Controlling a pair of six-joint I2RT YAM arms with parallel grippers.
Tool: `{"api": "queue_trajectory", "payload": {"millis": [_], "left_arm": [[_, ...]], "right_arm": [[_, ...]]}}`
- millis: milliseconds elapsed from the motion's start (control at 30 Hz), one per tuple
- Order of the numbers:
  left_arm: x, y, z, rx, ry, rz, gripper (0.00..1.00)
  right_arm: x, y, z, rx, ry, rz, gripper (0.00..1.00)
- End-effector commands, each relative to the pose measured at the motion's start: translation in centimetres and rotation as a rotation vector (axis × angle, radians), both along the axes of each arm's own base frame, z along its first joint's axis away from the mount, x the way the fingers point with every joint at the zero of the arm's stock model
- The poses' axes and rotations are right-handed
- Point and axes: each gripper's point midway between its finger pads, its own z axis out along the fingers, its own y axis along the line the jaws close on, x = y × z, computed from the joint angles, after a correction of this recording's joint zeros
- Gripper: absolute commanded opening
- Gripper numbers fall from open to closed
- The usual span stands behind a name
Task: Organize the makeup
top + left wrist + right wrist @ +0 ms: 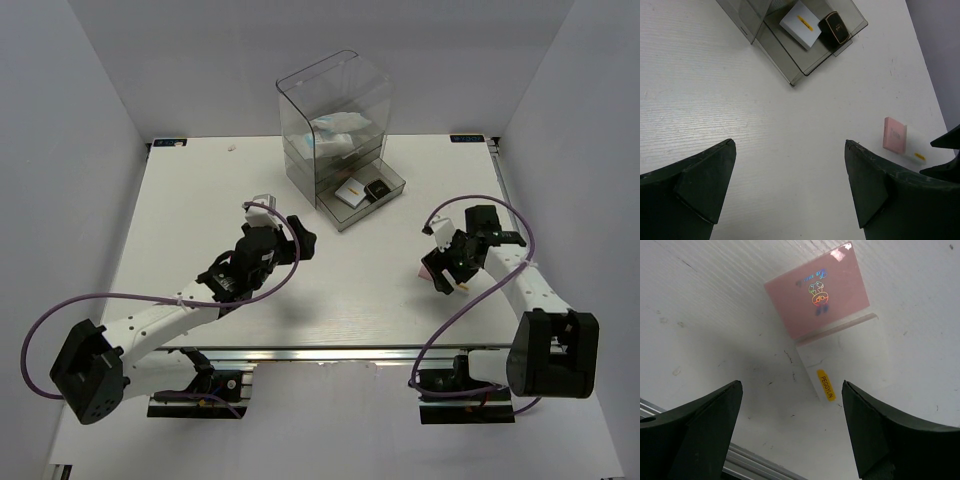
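Observation:
The makeup lies in two places. A white pad [800,24] and a black square compact [836,30] sit in the pulled-out drawer [790,60] of the clear box [335,110], and white packets with blue print [340,135] lie higher inside it. A pink square palette [817,290] and a white pad with a yellow label [850,355] lie side by side on the table at the right. My right gripper [791,385] hovers open just near of them, holding nothing. My left gripper [790,147] is open over bare table, well short of the drawer.
The white table [200,230] has walls on the left, back and right. A metal rail [755,465] marks its front edge just under the right gripper. Purple cables [480,290] loop off both arms.

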Motion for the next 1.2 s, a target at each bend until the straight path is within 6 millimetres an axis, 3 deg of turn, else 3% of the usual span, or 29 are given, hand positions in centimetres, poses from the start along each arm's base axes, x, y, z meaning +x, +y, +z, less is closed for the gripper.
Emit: {"api": "queue_trajectory", "payload": {"millis": [0,167,367,467,733,867,1000,1167], "left_arm": [[-0.2,0.0,1.6,-0.050,-0.029,-0.007,0.98],[-0.2,0.2,1.4,-0.050,-0.026,0.000,0.98],[-0.2,0.2,1.3,-0.041,-0.024,0.001,0.98],[-0.1,0.0,1.1,-0.040,-0.019,-0.006,0.98],[0.1,-0.4,0.9,-0.031,-0.011,-0.017,0.98],[0.1,-0.4,0.9,-0.030,-0.010,-0.012,0.98],[0.2,-0.6,0.8,-0.027,-0.008,-0.019,0.98],[0.5,-1.2,0.6,-0.016,0.003,-0.036,0.98]], "right_arm": [[0.4,-1.0,-0.7,-0.046,0.011,-0.041,0.85],[0.9,-2.6,-1.9,-0.137,0.011,-0.027,0.86],[2.7,-3.4,-2.0,-0.201,-0.038,0.082,0.89],[3.2,-3.2,-2.4,-0.206,-0.039,0.177,0.89],[5.0,-4.5,-4.1,-0.186,0.029,0.227,0.89],[6.6,-5.1,-3.9,-0.198,0.000,0.241,0.89],[6.7,-5.4,-4.6,-0.188,0.018,0.283,0.89],[5.4,-5.3,-6.9,-0.129,0.115,0.335,0.88]]}}
